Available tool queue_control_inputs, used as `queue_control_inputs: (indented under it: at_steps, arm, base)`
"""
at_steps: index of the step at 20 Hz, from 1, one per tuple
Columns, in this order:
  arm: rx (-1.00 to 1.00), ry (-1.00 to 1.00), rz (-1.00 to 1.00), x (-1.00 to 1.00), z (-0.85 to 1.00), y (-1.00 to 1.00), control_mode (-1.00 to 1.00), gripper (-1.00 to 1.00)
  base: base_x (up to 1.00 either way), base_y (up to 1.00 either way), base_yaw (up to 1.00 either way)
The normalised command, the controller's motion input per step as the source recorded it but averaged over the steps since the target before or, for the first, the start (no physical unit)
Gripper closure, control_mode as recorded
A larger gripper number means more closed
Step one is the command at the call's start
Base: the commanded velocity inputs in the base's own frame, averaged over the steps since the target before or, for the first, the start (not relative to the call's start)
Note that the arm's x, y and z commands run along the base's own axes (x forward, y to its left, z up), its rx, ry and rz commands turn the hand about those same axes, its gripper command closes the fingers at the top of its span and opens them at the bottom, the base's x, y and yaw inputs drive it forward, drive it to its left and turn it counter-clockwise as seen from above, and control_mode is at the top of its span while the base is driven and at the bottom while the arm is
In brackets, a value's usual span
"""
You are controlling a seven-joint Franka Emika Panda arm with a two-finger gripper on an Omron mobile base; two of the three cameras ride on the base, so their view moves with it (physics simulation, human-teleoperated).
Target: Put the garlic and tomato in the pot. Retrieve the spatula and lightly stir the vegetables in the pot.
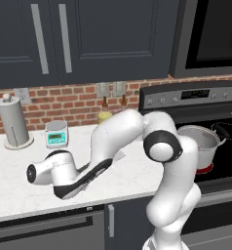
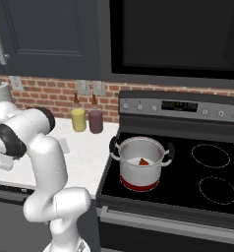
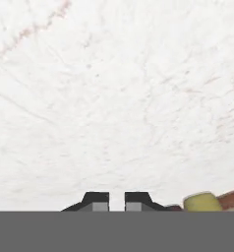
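The steel pot stands on the stove's front left burner, also seen as the pot. The red tomato lies inside it. The garlic is hidden. The spatula's grey blade lies on the white counter, and its black handle runs down-left under my hand. The blade also peeks out beside the arm. My gripper hangs low over the counter, fingertips close together, shut on the spatula's handle; the hand covers the grip itself.
A paper towel roll and a small scale stand at the back left of the counter. A yellow jar and a dark red jar stand by the brick wall. The stove lies to the right.
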Motion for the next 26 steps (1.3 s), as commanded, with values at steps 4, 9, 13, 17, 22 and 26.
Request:
queue_control_inputs:
  at_steps: [4,9,13,17,22,26]
  arm:
    - [0.11,-0.02,0.00,-0.89,1.00,-0.01,-1.00,1.00]
    - [0.23,0.01,0.00,-0.70,1.00,-0.06,-1.00,1.00]
    - [0.37,0.12,0.00,-0.58,1.00,-0.35,-1.00,1.00]
    - [0.46,0.21,0.00,-0.39,1.00,-0.69,-1.00,1.00]
    - [0.51,0.29,-0.01,-0.07,0.95,-0.92,-1.00,1.00]
    - [0.48,0.28,0.00,0.00,0.69,-1.00,-1.00,1.00]
  base:
    - [0.00,0.00,0.00]
    - [0.00,0.00,0.00]
    - [0.00,0.00,0.00]
    - [0.00,0.00,0.00]
    - [0.00,0.00,0.00]
    - [0.00,0.00,0.00]
